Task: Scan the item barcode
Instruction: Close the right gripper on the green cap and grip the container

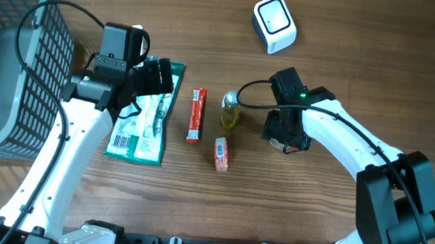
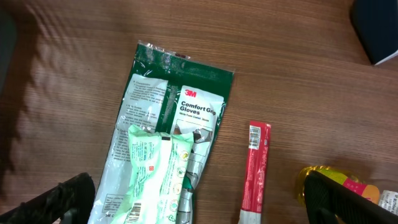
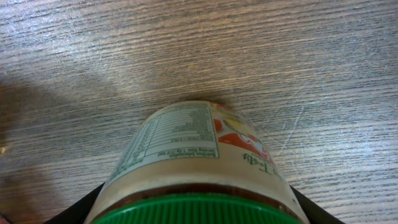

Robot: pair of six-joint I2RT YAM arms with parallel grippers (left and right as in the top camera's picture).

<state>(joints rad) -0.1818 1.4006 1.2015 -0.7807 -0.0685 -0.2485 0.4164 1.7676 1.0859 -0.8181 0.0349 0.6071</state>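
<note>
Right gripper (image 1: 283, 136) half closed around a green-lidded jar (image 3: 186, 143); left gripper (image 1: 155, 73) gapes wide, empty.
Jar at table's three o'clock, white scanner (image 1: 274, 24) at its twelve, well apart.

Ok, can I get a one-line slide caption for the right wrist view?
Right gripper closed on a green-lidded jar, nutrition label facing the camera, over the wooden table.

Even, fairly bright light falls on the bench (image 1: 351, 39); the shadows there are soft. Left wrist view: sharp, with a striped shadow at the left edge and sheen on the glove packet (image 2: 180, 106). Right wrist view: the jar (image 3: 186, 143) blurs toward the bottom edge.
</note>
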